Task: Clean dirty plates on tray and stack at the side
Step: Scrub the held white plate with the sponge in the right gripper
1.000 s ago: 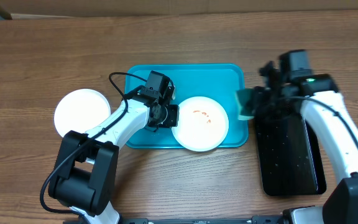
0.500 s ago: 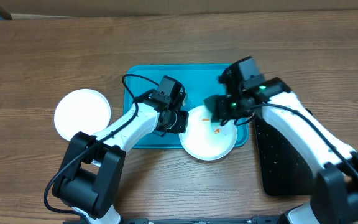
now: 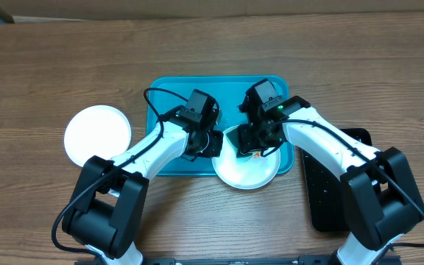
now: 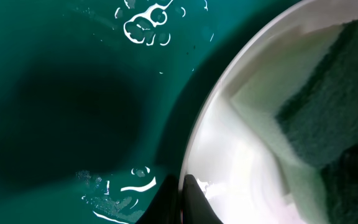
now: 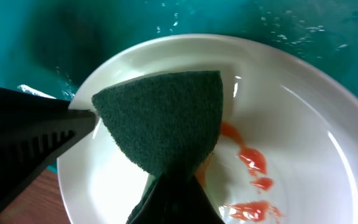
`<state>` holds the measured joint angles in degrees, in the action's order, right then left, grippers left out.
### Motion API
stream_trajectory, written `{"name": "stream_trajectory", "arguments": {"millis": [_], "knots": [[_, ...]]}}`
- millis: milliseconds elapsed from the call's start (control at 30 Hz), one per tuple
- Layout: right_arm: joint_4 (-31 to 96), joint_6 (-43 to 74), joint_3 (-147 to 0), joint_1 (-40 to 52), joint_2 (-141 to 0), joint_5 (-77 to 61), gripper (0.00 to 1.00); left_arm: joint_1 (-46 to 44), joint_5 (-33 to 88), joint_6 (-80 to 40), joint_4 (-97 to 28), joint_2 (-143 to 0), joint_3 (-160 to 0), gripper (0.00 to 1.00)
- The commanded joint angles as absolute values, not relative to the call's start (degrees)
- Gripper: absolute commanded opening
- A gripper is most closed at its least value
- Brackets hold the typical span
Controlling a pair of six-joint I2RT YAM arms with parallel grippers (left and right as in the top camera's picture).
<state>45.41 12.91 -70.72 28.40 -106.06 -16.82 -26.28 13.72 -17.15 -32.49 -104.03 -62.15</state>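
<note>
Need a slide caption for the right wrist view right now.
Close-up: green sponge on the white plate beside orange-red smears, turquoise tray beneath.

Legible text, labels, brands, numbers, signs: none in any view.
</note>
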Motion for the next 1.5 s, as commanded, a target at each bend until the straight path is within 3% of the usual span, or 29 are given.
{"name": "stream_trajectory", "arguments": {"millis": [0,400,1000,1467], "knots": [[44.58,13.56,-72.05,29.06,-107.15,-17.82,0.04,-26.44,13.17,-18.33,-32.4,-103.09,-61.54,0.04],[47.94,15.77,-72.07,28.14,-112.2,-15.0,0.04,-26.3,13.08,-20.51,-32.97,-103.09,-61.54,0.04],[57.21,16.34,-72.07,19.77,-111.85,-15.0,0.04,-26.17,11.42,-23.42,-33.17,-103.09,-61.54,0.04],[63.4,16.6,-72.07,19.53,-105.73,-15.03,0.04,-26.17,11.42,-24.73,-32.97,-103.09,-61.54,0.04]]}}
